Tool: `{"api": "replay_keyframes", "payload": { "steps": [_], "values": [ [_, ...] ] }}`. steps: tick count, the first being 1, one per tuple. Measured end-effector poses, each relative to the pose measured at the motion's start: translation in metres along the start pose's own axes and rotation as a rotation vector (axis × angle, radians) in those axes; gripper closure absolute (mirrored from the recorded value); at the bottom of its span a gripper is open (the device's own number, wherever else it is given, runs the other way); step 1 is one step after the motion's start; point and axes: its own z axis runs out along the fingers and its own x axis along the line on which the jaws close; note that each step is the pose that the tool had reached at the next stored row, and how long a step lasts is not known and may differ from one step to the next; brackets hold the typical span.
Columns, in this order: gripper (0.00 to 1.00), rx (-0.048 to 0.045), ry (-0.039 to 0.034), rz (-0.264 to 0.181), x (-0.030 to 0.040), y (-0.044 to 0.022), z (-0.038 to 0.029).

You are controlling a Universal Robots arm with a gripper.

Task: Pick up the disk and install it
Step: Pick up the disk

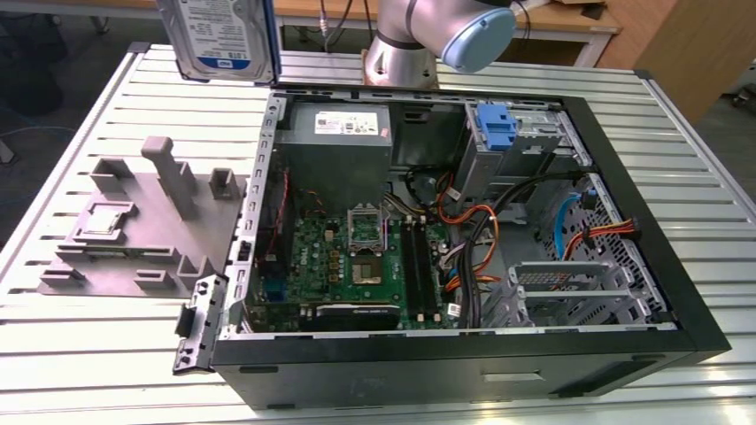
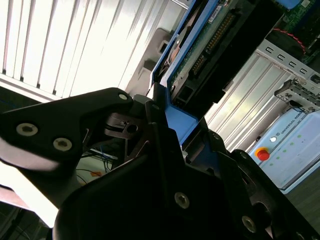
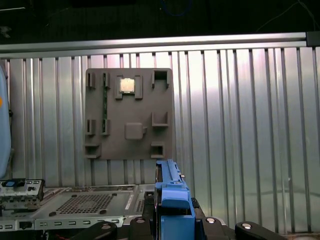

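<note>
Grip state: closed. In the second wrist view the gripper [image 2: 161, 131] pinches the blue bracket edge of the disk [image 2: 202, 47], with black fingers [image 2: 125, 112] on either side of the blue plastic. The drive's circuit-board side faces that camera.

In the exterior view the disk [image 1: 225, 37] hangs upright in the air at the frame's top edge, label toward the camera. It is above the slatted metal table [image 1: 709, 133] and beyond the far corner of the open computer case [image 1: 661, 301] on the exterior view's left, not touching it. The arm [image 1: 440, 35] stands behind the case.

Inside the case are a green motherboard [image 1: 354, 257], a power supply [image 1: 336, 122] and a blue clip [image 1: 497, 126] at the drive bay.

A grey fixture plate [image 1: 130, 230] lies on the table beside the case, on the exterior view's left. The first wrist view shows it carrying a processor chip [image 3: 126, 85], with the disk's blue bracket [image 3: 172, 195] in the foreground.
</note>
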Motion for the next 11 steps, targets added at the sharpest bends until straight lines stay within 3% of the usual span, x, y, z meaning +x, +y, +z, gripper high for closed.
{"api": "replay_keyframes", "payload": {
  "steps": [11],
  "values": [
    [0.64,0.0,0.0,0.0,-0.0001,-0.0024,0.0]
  ]
}}
